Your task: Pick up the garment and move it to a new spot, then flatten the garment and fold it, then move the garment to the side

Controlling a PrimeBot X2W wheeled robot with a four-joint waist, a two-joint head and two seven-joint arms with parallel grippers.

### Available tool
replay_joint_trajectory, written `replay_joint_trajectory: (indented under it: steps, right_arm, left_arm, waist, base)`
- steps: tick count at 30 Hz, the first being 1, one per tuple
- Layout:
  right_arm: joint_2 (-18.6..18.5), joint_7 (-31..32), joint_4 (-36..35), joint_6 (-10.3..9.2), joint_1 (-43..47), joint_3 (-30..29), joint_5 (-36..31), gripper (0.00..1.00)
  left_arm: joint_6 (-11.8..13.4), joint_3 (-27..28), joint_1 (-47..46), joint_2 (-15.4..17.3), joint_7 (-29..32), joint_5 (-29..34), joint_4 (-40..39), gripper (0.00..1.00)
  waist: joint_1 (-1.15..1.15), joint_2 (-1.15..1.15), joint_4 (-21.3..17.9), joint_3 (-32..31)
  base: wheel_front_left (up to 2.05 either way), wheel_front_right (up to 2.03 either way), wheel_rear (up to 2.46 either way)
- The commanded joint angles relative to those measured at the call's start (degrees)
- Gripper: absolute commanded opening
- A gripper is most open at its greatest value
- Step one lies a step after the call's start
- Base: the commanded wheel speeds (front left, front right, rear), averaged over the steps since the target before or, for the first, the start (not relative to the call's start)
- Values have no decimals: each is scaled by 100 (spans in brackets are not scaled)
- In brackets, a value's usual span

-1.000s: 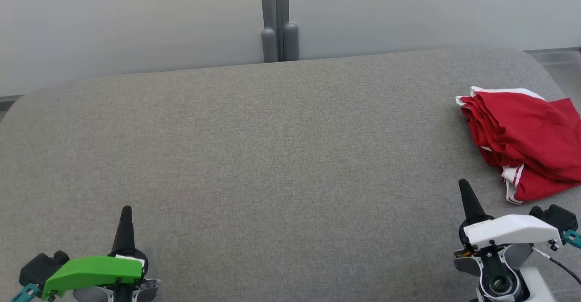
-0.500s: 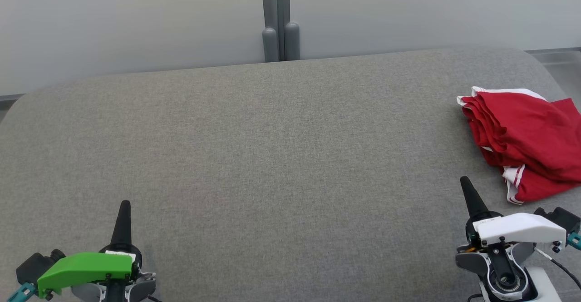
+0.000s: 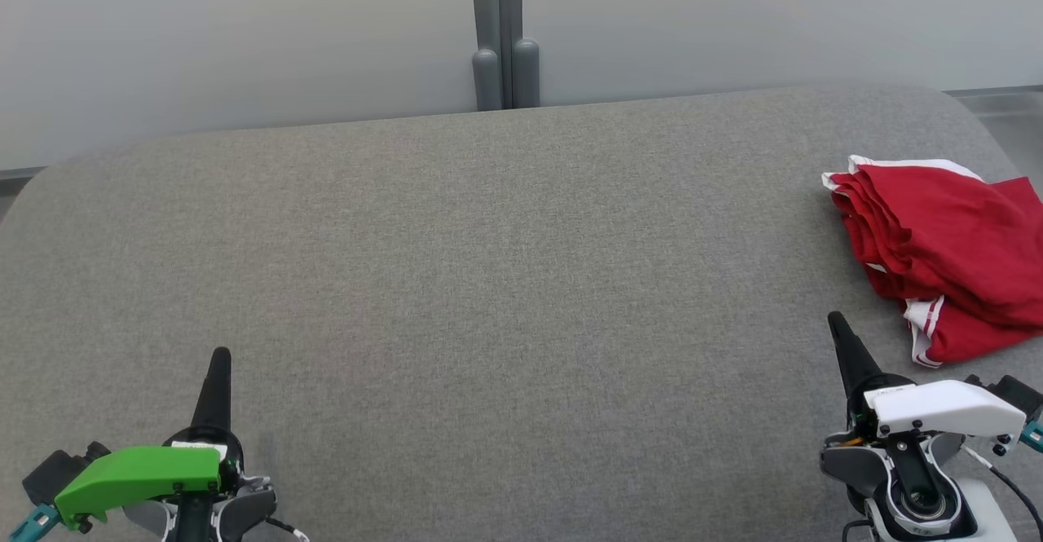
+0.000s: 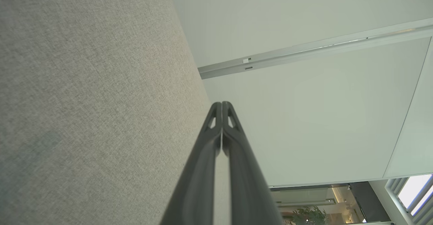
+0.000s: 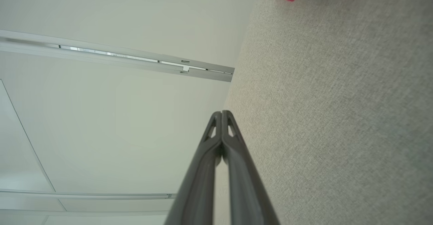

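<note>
Currently: garment bunched nr table edge; L gripper & R gripper pressed together, empty; risk: shallow pinch could drag it off.

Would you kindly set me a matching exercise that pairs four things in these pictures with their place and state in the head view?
Column one:
1. garment
2. left gripper
3. right gripper
4. grey post

Column two:
A. lower left, shut
B. top middle, upright
C. right edge, lying in folds
D. lower right, shut

Pairs: 1-C, 2-A, 3-D, 4-B
</note>
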Motion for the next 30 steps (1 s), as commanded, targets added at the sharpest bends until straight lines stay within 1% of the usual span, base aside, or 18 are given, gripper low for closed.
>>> replay_joint_trajectory:
  steps: [1,30]
  right_arm:
    - [-32,45,-68,3,33,-23,151,0]
    - [-37,341,-207,2,71,-127,1432,0]
  left_arm:
    - [-35,35,-129,44,43,-143,-59,0]
    - [-85,149,-232,52,361,-1297,-125,0]
  waist:
    - [0,0,2,0]
    - [0,0,33,13]
  base:
    - [0,0,0]
    - [0,0,0]
